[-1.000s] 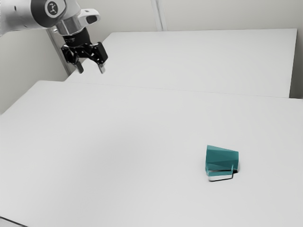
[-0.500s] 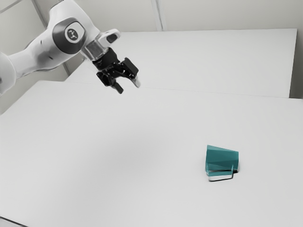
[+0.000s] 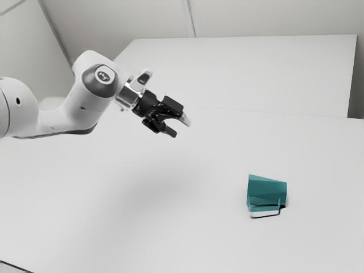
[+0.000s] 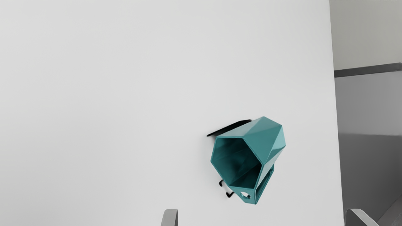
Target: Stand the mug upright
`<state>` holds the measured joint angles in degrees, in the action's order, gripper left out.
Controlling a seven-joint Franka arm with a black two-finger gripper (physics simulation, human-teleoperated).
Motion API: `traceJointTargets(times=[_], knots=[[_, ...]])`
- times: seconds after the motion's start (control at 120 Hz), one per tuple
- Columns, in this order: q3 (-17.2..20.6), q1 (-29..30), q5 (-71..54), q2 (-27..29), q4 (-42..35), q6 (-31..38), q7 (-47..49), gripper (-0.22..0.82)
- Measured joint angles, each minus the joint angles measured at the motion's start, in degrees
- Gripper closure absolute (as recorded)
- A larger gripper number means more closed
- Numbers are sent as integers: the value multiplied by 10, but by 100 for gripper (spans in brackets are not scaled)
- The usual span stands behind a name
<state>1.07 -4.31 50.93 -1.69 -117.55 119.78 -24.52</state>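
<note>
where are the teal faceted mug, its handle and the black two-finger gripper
Teal faceted mug (image 4: 263, 141): wrist view, outer wall
Mug handle (image 4: 252, 197): wrist view, beside its round hole
Black two-finger gripper (image 3: 179, 127): exterior view, between its fingertips

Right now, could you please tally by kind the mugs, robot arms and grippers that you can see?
Teal faceted mug, lying on its side: 1
White Franka arm: 1
Black two-finger gripper, fingers open: 1
Total: 3

The mug (image 4: 262, 138) is teal; the table (image 4: 100, 94) whitish; the hand (image 3: 179, 126) black.
</note>
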Motion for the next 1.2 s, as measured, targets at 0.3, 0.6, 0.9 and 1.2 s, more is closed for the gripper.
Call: traceJointTargets(times=[0.3,0.6,0.9,1.2], knots=[[4,-41,91,-25,-32,32,-92,2],[3,-85,171,-63,-39,61,-165,2],[3,-118,231,-99,-37,78,-225,2],[3,-146,269,-135,-31,88,-263,2]])
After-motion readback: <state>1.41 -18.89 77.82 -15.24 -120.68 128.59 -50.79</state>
